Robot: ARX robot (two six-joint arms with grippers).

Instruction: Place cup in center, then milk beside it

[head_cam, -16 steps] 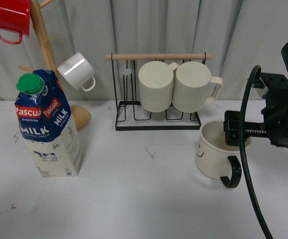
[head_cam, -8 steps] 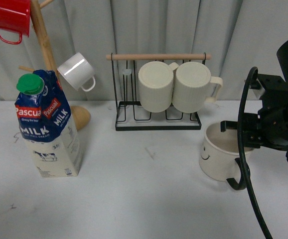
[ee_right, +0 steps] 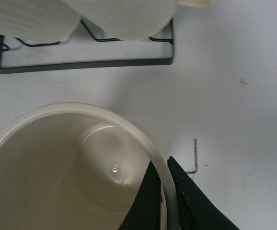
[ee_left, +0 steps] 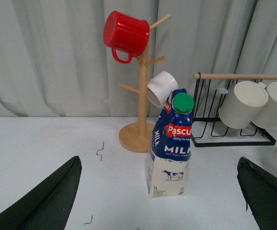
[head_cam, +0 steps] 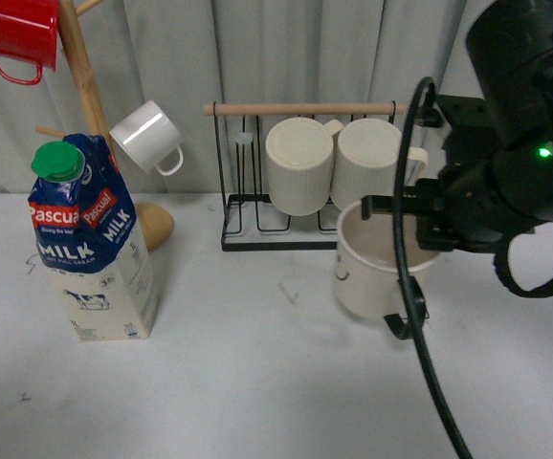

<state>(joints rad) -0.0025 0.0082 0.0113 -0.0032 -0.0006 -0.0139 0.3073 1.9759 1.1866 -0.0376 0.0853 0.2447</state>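
One cup (head_cam: 367,263), rim pinched between the jaws of the right gripper (ee_right: 169,191), arm reaching in from the right, cup just before wire rack (head_cam: 300,234), one milk carton (head_cam: 90,249) upright at worktop (head_cam: 257,382) left, well apart, two ribbed mugs (head_cam: 300,163) racked, left gripper (ee_left: 157,160) jaws wide.

Mugs first, and that's five. One wide cream cup (head_cam: 367,273) sits right in the right gripper (ee_right: 163,172). Two ribbed cream mugs (head_cam: 298,164) are just behind it. One small white mug (head_cam: 145,136) and one red mug (head_cam: 13,33) are well off to its left. One milk carton (head_cam: 90,253), also far left of that gripper. One wooden mug tree (head_cam: 87,86) out there too. One wire rack (head_cam: 248,109), close behind the gripper.
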